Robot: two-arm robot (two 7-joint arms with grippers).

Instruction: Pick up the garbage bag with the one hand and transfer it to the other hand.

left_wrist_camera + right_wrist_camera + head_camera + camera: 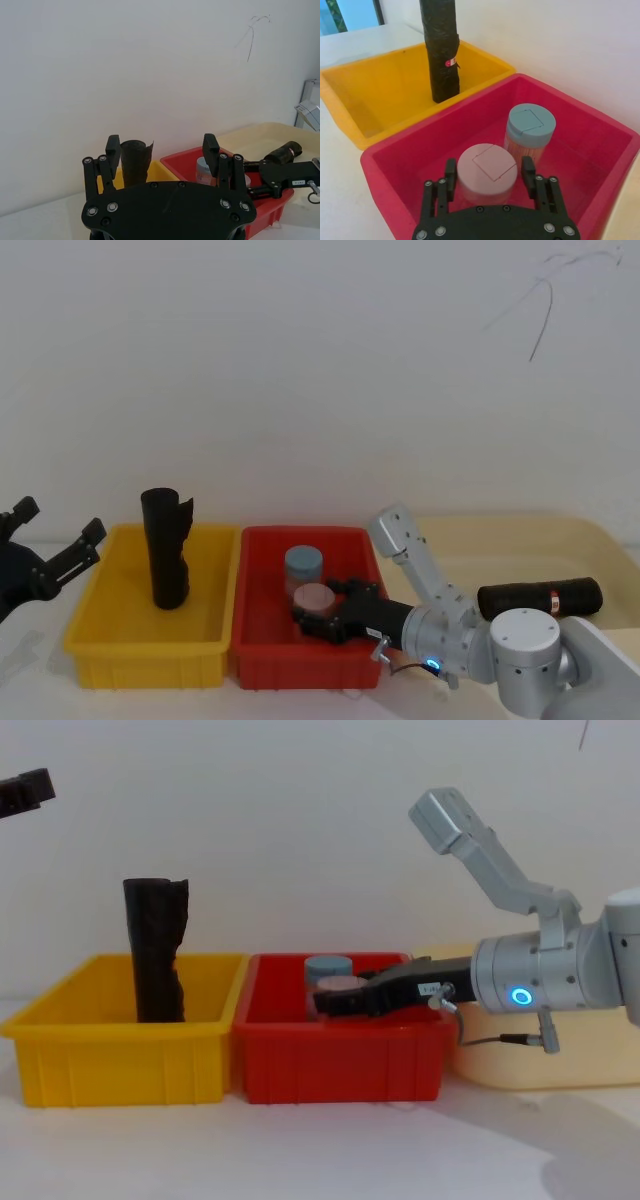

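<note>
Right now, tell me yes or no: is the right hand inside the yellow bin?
No. The right hand reaches into the red bin, its fingers open around the pink-lidded jar.

A white table (40,680) bears a yellow bin (150,650) touching a red bin (290,660).

The light is soft, even and rather bright, and the white wall (320,370) shows no glare. Under the red bin (340,1065) and yellow bin (120,1065) lie only faint shadows. The head view looks slightly hazy.
</note>
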